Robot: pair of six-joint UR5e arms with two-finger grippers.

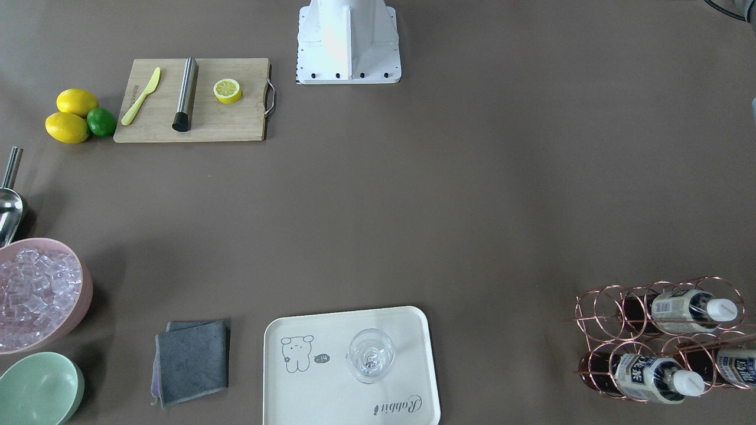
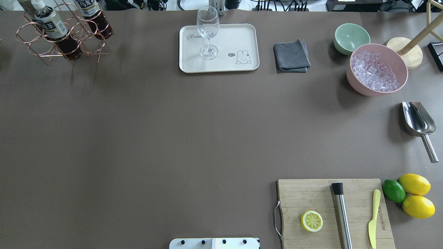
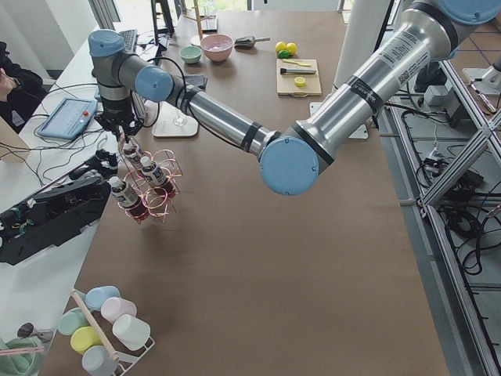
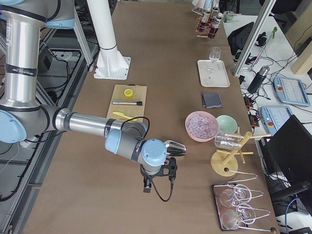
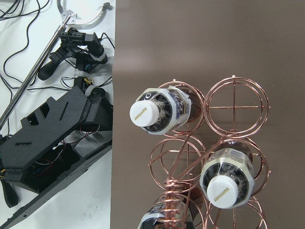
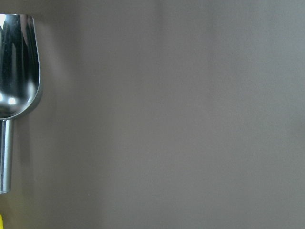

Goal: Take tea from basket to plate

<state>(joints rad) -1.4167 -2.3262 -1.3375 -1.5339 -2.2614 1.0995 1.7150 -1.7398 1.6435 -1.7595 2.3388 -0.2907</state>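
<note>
One tea [image 1: 738, 365] is cut off at the 3 o'clock edge of the front-facing view, and the plate [image 1: 331, 407] is clipped at 6 o'clock. In the left wrist view another tea [image 5: 159, 218] is cropped at 6 o'clock and partly hidden behind wire of the basket [image 5: 237, 106]. The left pincer [image 3: 125, 138] and the right pincer [image 4: 157, 179] are shown only from the side views, so the spacing of the left one's jaws cannot be told, while the right one's are wide open. The scoop [image 6: 16, 67] is cropped at 9 o'clock in the right wrist view.
</note>
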